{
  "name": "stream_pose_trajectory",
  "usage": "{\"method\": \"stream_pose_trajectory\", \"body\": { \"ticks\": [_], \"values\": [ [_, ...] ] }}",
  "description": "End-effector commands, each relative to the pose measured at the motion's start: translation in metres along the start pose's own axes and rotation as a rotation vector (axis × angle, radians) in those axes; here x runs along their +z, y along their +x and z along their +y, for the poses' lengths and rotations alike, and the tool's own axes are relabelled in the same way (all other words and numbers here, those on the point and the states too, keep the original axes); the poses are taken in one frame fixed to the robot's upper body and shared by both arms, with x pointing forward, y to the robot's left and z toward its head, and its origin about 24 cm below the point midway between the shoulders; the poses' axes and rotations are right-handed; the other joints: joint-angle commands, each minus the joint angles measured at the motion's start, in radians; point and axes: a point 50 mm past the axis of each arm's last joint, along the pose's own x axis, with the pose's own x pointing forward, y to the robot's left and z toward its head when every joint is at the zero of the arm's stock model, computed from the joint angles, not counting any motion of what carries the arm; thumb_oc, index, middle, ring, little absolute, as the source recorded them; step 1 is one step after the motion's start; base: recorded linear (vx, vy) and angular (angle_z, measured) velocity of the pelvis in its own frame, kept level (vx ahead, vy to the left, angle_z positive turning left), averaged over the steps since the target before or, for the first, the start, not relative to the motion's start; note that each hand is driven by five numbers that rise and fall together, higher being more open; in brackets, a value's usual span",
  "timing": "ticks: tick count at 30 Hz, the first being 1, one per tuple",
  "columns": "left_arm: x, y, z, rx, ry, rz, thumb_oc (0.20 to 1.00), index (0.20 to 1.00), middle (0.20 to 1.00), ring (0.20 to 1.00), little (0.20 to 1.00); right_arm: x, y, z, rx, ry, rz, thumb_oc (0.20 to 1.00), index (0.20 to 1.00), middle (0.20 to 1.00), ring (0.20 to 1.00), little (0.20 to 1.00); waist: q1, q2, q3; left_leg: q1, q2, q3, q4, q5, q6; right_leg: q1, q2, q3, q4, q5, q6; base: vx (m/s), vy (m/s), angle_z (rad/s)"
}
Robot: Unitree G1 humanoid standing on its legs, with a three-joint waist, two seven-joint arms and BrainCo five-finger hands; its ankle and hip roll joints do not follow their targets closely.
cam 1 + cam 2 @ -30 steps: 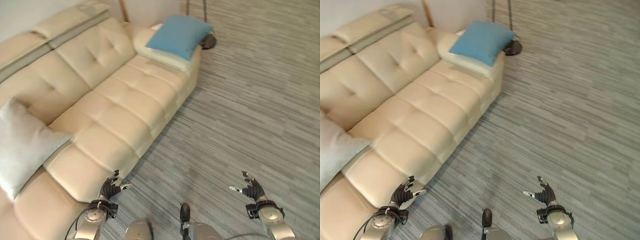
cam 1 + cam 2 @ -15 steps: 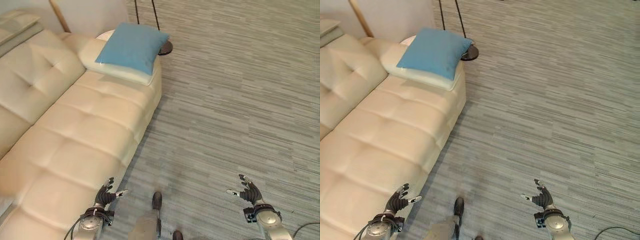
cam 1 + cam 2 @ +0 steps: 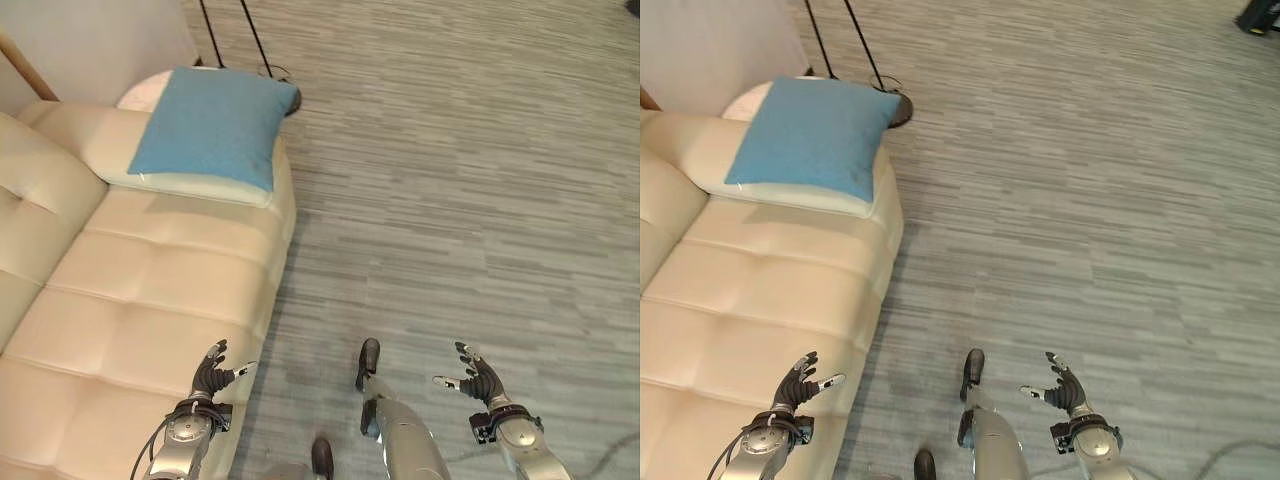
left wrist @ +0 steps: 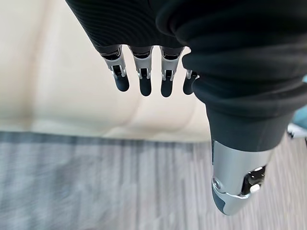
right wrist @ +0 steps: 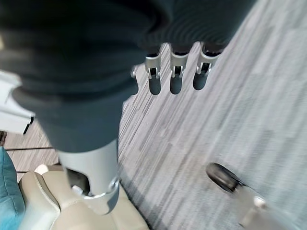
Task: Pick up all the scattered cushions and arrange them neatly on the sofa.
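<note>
Searching for scattered cushions is where we judge we are, and the main risk is that we walk off with nothing: the grey striped carpet floor (image 3: 480, 200) in front of us carries no cushion that we can see, so any left to collect must lie outside what we can check. The one cushion we see, a square blue fabric cushion (image 3: 212, 125), lies flat on the padded armrest at the far end of the cream tufted leather sofa (image 3: 150, 300), its far corner reaching the armrest's outer edge. A careless brush there could tip it down onto the floor beside the dark round lamp base (image 3: 902, 108) with its two thin black poles. Stepping could also go wrong, since we stand close against the sofa's front edge and could clip it.

Our left hand (image 3: 213, 375) hangs low over the sofa's front edge, fingers (image 4: 142, 79) straight and spread a little, thumb out, holding nothing. Our right hand (image 3: 480, 381) is out over the floor, well apart from the sofa, fingers (image 5: 175, 76) likewise straight and relaxed, empty, palm turned inward
</note>
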Motion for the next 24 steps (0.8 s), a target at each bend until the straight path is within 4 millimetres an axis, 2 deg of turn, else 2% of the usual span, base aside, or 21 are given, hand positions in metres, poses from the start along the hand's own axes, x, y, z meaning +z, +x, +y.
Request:
{"method": "stream_pose_trajectory", "body": {
  "ticks": [1,2,3,4,5,8,9,10,13,15,18,21,23,24],
  "values": [
    [0.014,-0.004,0.01,-0.03,0.03,-0.089,1.0,1.0,1.0,1.0,1.0,0.022,0.009,-0.022,-0.058,-0.018,-0.102,1.0,1.0,1.0,1.0,1.0,0.004,-0.007,-0.031,-0.125,0.157,-0.028,0.355,0.115,-0.102,0.194,0.005,0.033,-0.024,0.01,0.03,0.28,-0.235,0.41],
    [0.014,-0.004,0.007,-0.045,0.02,-0.089,1.0,1.0,1.0,1.0,1.0,0.022,0.009,-0.026,-0.07,-0.022,-0.101,1.0,1.0,1.0,1.0,1.0,0.008,-0.009,-0.025,-0.191,0.188,-0.017,0.511,0.169,-0.105,0.226,0.02,0.042,-0.025,-0.026,-0.002,0.37,-0.284,0.27],
    [0.013,-0.004,0.006,-0.044,0.02,-0.084,1.0,1.0,1.0,1.0,1.0,0.022,0.009,-0.028,-0.076,-0.025,-0.098,1.0,1.0,1.0,1.0,1.0,0.007,-0.018,-0.024,-0.219,0.186,-0.014,0.544,0.182,-0.096,0.236,0.016,0.047,-0.025,-0.039,-0.01,0.28,-0.207,-0.12],
    [0.013,-0.004,0.006,-0.044,0.02,-0.084,1.0,1.0,1.0,1.0,1.0,0.022,0.009,-0.028,-0.076,-0.025,-0.098,1.0,1.0,1.0,1.0,1.0,0.007,-0.017,-0.024,-0.221,0.188,-0.014,0.549,0.18,-0.097,0.235,0.017,0.047,-0.023,-0.04,-0.01,0.29,-0.12,-0.5],
    [0.013,-0.003,0.003,-0.051,0.014,-0.077,1.0,1.0,1.0,1.0,1.0,0.023,0.01,-0.031,-0.086,-0.024,-0.098,1.0,1.0,1.0,1.0,1.0,0.021,-0.021,-0.009,-0.299,0.175,-0.011,0.575,0.133,-0.069,0.275,0.021,0.075,-0.018,-0.073,-0.017,0.21,-0.069,-0.4],
    [0.013,-0.003,0.002,-0.052,0.015,-0.077,1.0,1.0,1.0,1.0,1.0,0.024,0.01,-0.032,-0.091,-0.023,-0.102,1.0,1.0,1.0,1.0,1.0,0.027,-0.027,-0.007,-0.338,0.165,-0.009,0.554,0.123,-0.059,0.287,0.017,0.087,-0.017,-0.084,-0.015,0.24,-0.042,-0.23],
    [0.011,-0.003,0.002,-0.059,0.027,-0.071,1.0,1.0,1.0,1.0,1.0,0.024,0.01,-0.035,-0.1,-0.029,-0.102,1.0,1.0,1.0,1.0,1.0,0.042,-0.033,-0.001,-0.397,0.153,-0.001,0.478,0.093,-0.045,0.325,0.014,0.102,-0.022,-0.102,-0.01,0.47,0.014,-0.6],
    [0.009,-0.004,0.002,-0.057,0.037,-0.066,1.0,1.0,1.0,1.0,1.0,0.024,0.01,-0.035,-0.099,-0.04,-0.103,1.0,1.0,1.0,1.0,1.0,0.057,-0.027,0.006,-0.429,0.136,-0.012,0.344,0.113,-0.052,0.358,0.026,0.121,-0.025,-0.119,-0.004,0.61,0.022,-0.53],
    [0.01,-0.004,0.004,-0.04,0.028,-0.069,1.0,1.0,1.0,1.0,1.0,0.023,0.01,-0.036,-0.113,-0.041,-0.093,1.0,1.0,1.0,1.0,1.0,0.087,-0.009,0.004,-0.467,0.128,0.003,0.149,0.252,-0.082,0.433,0.053,0.139,-0.058,-0.135,0.004,0.43,0.053,-0.47],
    [0.009,-0.004,0.005,-0.028,0.023,-0.066,1.0,1.0,1.0,1.0,1.0,0.019,0.01,-0.036,-0.123,-0.037,-0.077,1.0,1.0,1.0,1.0,1.0,0.096,-0.006,-0.005,-0.474,0.144,0.064,0.113,0.283,-0.09,0.472,0.06,0.148,-0.069,-0.146,0.007,0.38,0.08,-0.31],
    [0.001,-0.009,0.013,-0.006,0.034,-0.04,1.0,1.0,1.0,1.0,1.0,0.013,0.007,-0.029,-0.097,-0.034,-0.056,1.0,1.0,1.0,1.0,1.0,0.107,-0.017,-0.035,-0.437,0.126,0.065,0.116,0.25,-0.058,0.514,0.04,0.168,-0.052,-0.175,0.022,0.42,0.132,-0.34],
    [-0.003,-0.011,0.019,0.011,0.043,-0.021,1.0,1.0,1.0,1.0,1.0,0.012,0.007,-0.02,-0.067,-0.007,-0.052,1.0,1.0,1.0,1.0,1.0,0.123,-0.036,-0.057,-0.404,0.102,0.067,0.122,0.213,-0.027,0.496,0.007,0.176,0.05,-0.15,0.058,0.37,0.16,-0.36],
    [-0.001,-0.01,0.025,0.039,0.037,-0.031,1.0,1.0,1.0,1.0,1.0,0.021,0.011,-0.017,-0.045,-0.018,-0.083,1.0,1.0,1.0,1.0,1.0,0.127,-0.038,-0.039,-0.376,0.077,0.061,0.128,0.178,0.01,0.423,-0.036,0.168,0.224,-0.044,0.113,0.24,0.154,-0.22],
    [0.001,-0.01,0.026,0.045,0.033,-0.037,1.0,1.0,1.0,1.0,1.0,0.026,0.012,-0.015,-0.037,-0.019,-0.102,1.0,1.0,1.0,1.0,1.0,0.127,-0.031,-0.033,-0.361,0.076,0.057,0.125,0.169,0.019,0.381,-0.044,0.163,0.294,-0.017,0.122,0.2,0.131,-0.03]
  ]
}}
